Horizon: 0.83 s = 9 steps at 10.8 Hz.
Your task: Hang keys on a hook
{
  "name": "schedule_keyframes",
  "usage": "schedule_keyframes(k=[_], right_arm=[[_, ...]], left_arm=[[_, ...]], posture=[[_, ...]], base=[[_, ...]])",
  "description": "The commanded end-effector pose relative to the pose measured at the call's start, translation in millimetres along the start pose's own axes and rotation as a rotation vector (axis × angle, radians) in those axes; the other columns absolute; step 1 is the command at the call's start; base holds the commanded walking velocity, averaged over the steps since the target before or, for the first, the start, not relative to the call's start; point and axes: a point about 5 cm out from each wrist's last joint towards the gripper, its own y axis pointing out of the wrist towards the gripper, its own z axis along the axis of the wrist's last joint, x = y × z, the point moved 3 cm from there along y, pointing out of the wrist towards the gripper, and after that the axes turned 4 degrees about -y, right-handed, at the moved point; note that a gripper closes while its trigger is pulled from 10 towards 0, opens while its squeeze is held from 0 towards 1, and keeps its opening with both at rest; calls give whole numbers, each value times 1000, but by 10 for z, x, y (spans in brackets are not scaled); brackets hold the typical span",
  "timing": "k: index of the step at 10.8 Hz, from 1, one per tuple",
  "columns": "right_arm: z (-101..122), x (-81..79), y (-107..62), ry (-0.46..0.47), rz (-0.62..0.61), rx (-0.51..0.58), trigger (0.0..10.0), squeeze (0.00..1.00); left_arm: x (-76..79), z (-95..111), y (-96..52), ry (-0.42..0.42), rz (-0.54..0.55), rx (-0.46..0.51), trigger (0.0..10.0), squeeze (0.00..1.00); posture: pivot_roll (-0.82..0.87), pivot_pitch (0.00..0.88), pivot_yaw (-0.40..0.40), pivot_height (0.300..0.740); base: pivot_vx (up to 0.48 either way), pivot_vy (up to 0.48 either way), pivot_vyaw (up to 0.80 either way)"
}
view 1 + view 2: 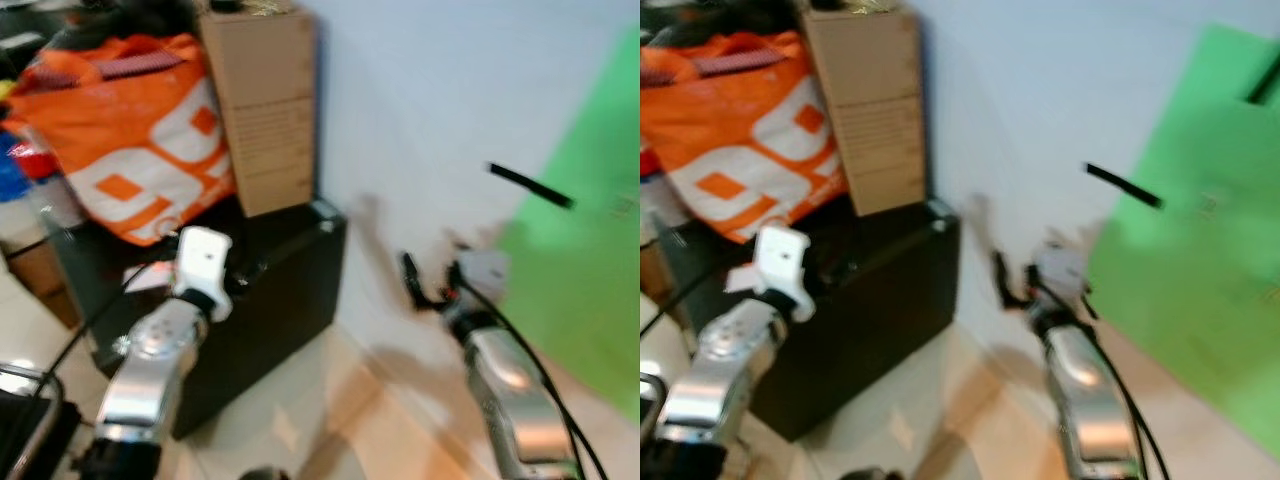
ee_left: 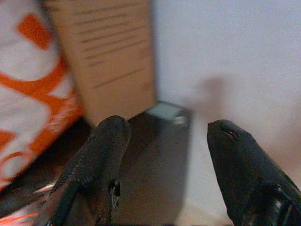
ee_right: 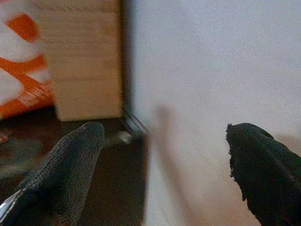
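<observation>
Here the left claw (image 2: 164,141) is spread, its two black fingers (image 2: 101,160) well apart with nothing between them. It points over the top of a black cabinet (image 1: 270,300) toward the corner where the cabinet meets the pale wall (image 1: 430,110). In the head views the left arm (image 1: 160,360) rises in front of the cabinet, its white wrist block level with the cabinet's top edge.

The right claw (image 3: 164,155) is also spread wide and holds nothing; one finger lies toward the cabinet, the other toward the bare wall. The right arm (image 1: 510,390) reaches up just beside the cabinet's wall-side end, with a black cable running along it. The head views are blurred, so fine detail at the right wrist cannot be made out.

On the cabinet stands a tall brown cardboard box (image 1: 265,110), upright and close to the wall. An orange bag with white markings (image 1: 130,140) leans against the box on the side away from the wall. Beyond the right arm from the cabinet, a bright green panel (image 1: 590,260) leans against the wall, and a short dark bar (image 1: 530,185) juts out just before the panel's edge. Pale floor tiles (image 1: 330,420) run below the cabinet.

I cannot tell where the keys or a hook are.
</observation>
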Motion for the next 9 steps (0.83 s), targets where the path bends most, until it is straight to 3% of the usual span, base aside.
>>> schedule_keyframes(k=[1,3,9], right_arm=[[-114,128,-44,-37,-49,-59,10000,1000],[-151,114,-63,-8,-23,-83,10000,1000],[-177,156,-46,-44,-42,-93,10000,1000]], left_arm=[[58,86,61,15,-20,19,10000,0],[56,76,63,8,-22,13,10000,0],[68,71,81,4,-17,11,10000,0]], posture=[[-34,0,35,740],[-40,0,47,740],[-29,0,31,740]], base=[[304,0,744],[309,0,734],[307,0,0]])
